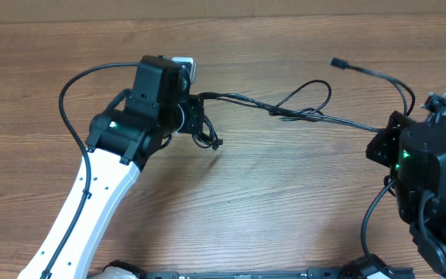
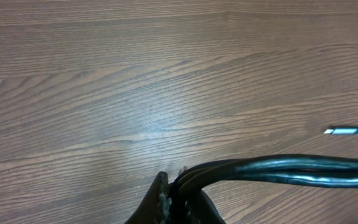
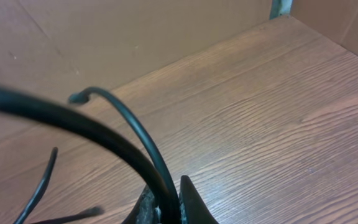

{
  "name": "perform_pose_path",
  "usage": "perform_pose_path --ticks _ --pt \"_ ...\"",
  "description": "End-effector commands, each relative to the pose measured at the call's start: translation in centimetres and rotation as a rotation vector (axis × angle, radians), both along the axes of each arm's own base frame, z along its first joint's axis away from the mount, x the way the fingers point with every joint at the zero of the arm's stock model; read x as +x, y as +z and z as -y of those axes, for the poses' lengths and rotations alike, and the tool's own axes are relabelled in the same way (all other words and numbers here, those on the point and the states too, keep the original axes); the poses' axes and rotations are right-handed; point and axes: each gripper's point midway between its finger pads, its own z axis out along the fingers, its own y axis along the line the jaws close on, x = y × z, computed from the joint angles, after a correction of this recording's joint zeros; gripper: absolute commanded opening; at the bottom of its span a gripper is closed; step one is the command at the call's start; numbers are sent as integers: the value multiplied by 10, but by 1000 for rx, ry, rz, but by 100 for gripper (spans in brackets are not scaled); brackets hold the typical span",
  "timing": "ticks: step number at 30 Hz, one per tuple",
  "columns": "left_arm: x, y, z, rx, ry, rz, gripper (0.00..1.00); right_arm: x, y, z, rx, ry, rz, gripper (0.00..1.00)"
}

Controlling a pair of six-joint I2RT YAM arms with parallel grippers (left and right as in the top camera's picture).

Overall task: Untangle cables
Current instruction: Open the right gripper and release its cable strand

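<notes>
Thin black cables [image 1: 300, 108] stretch across the wooden table between my two grippers, with a loose loop and knot near the middle. One plug end [image 1: 337, 63] lies free at the back right. My left gripper [image 1: 194, 116] is shut on a bundle of cable strands [image 2: 278, 170], which run off to the right in the left wrist view; a silver plug tip [image 2: 340, 130] shows there. My right gripper [image 1: 391, 139] is shut on cable strands [image 3: 135, 149] that arch up and left in the right wrist view.
A short cable tail with a plug [image 1: 214, 143] hangs below the left gripper. Brown cardboard walls [image 3: 135, 37] stand behind the table. The arms' own thicker wiring [image 1: 72, 116] loops beside the left arm.
</notes>
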Motion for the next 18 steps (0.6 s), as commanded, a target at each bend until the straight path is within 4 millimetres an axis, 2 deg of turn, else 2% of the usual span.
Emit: perform_pose_path --ticks 1,3,4,6,8,10,12,14,18 --pt "17 4 -50 76 207 30 4 -17 21 38 -104 -162 60 4" --pt "17 4 -49 74 202 29 4 -18 19 38 -109 -162 51 4" --pt "16 4 -47 69 196 27 4 -19 18 39 -112 -163 47 10" --pt "16 4 -45 61 188 25 4 -20 16 40 -120 -166 33 38" --pt "15 4 -41 62 143 32 4 -21 12 40 -129 -164 12 49" --pt "14 7 -28 49 38 49 4 -21 7 40 -141 -161 -18 75" --pt "10 13 -7 12 -117 82 4 -20 1 37 -143 -147 -47 94" --pt "5 19 9 -19 -238 115 4 -17 -3 33 -137 -129 -64 100" --pt "-1 28 25 -73 -351 147 4 -10 -12 23 -112 -83 -99 100"
